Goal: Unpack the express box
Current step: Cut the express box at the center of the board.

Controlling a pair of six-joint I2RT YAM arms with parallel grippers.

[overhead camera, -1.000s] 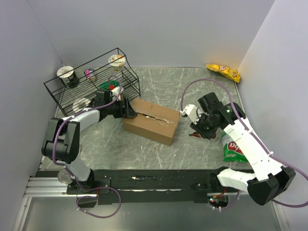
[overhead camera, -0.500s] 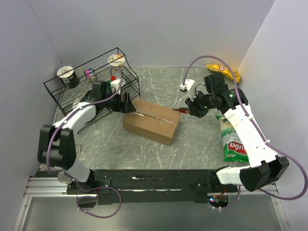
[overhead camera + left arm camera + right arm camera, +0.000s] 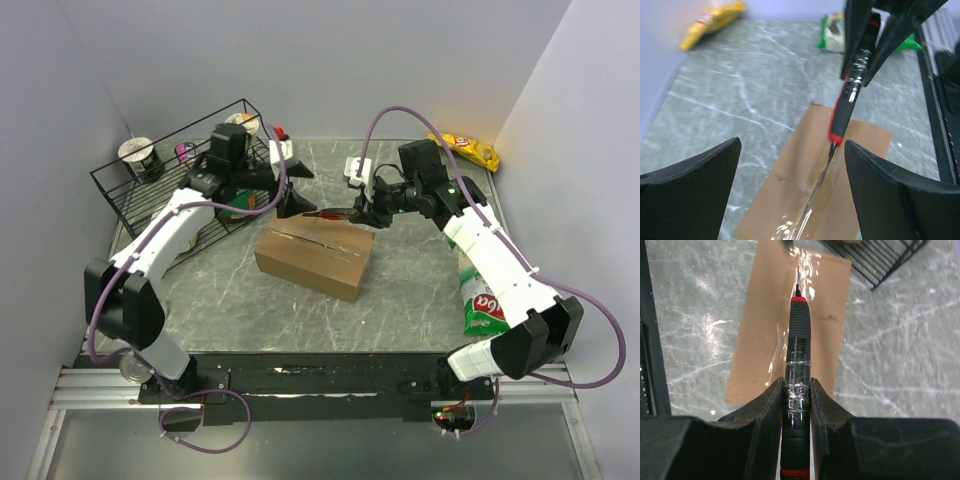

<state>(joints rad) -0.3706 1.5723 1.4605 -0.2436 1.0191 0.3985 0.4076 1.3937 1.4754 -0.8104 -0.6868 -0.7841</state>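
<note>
Bright, even overhead light, soft shadows on the table (image 3: 330, 170). Strong glare off the tape (image 3: 802, 260) on the box (image 3: 762, 330). Left fingers (image 3: 685, 195) fairly sharp up close, background blurry.

Express box (image 3: 313, 258) — matt brown cardboard; seam tape (image 3: 805, 220) clear, glossy.
Cutter (image 3: 797, 340): ribbed black-and-red plastic, handle under a shiny clear wrap.
Table (image 3: 400, 300): smooth grey marbling, faint sheen.
Wire rack (image 3: 115, 205), ten o'clock — black metal.
Yellow bag (image 3: 465, 150), two o'clock: glossy film.
</note>
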